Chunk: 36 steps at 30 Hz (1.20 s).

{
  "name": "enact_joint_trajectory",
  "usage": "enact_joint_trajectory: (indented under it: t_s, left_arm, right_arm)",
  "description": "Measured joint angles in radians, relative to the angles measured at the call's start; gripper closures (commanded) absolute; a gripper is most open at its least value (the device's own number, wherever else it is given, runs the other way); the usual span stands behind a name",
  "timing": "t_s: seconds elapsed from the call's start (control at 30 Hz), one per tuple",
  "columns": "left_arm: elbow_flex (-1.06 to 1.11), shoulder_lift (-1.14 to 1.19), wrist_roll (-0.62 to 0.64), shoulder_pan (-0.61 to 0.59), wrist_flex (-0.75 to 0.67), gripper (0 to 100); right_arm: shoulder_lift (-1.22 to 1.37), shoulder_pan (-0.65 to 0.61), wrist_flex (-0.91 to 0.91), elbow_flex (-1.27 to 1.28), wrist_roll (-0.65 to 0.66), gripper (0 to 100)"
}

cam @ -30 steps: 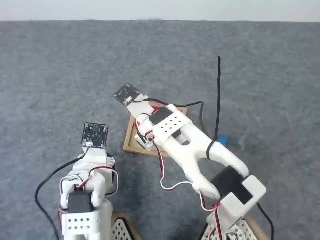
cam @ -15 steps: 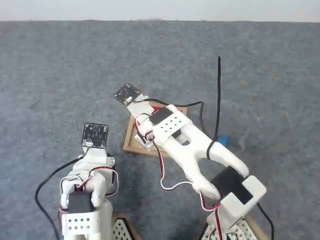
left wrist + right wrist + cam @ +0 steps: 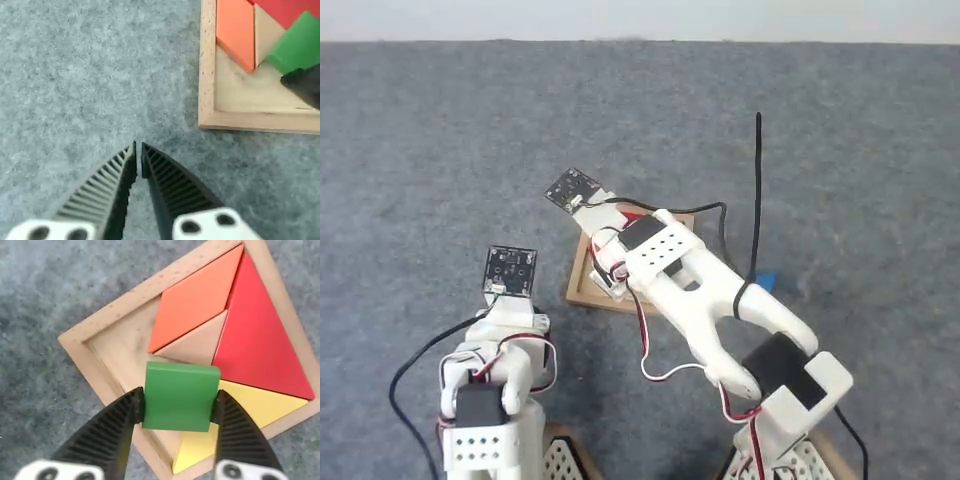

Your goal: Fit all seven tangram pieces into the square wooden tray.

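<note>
Grey carpet [image 3: 440,130], wooden tray [image 3: 115,315], green square [image 3: 181,405] clamped flat in right gripper [image 3: 178,394], askew to tray; left gripper [image 3: 138,148] together

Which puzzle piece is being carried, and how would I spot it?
Find the square wooden tray on the grey carpet. Over it, the right end effector grips a square piece. It alone is green; the orange piece and red piece lie flat inside.

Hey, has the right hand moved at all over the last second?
No. The right hand holds the same spot over the tray in the high view, gripping the green square.
</note>
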Motion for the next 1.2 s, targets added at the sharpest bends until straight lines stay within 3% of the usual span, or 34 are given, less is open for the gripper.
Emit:
enact_joint_trajectory:
  t_s: [0.2,0.57,0.93,1.2]
  left_arm:
    - [0.000,0.000,0.000,0.000,0.000,98]
    - [0.000,0.000,0.000,0.000,0.000,98]
    - [0.000,0.000,0.000,0.000,0.000,98]
    - [0.000,0.000,0.000,0.000,0.000,98]
  right_arm:
    - [0.000,0.000,0.000,0.000,-0.006,74.8]
    - [0.000,0.003,0.000,0.000,-0.006,74.9]
    - [0.000,0.229,0.000,0.000,0.008,74.9]
    - [0.000,0.181,0.000,0.000,0.012,74.9]
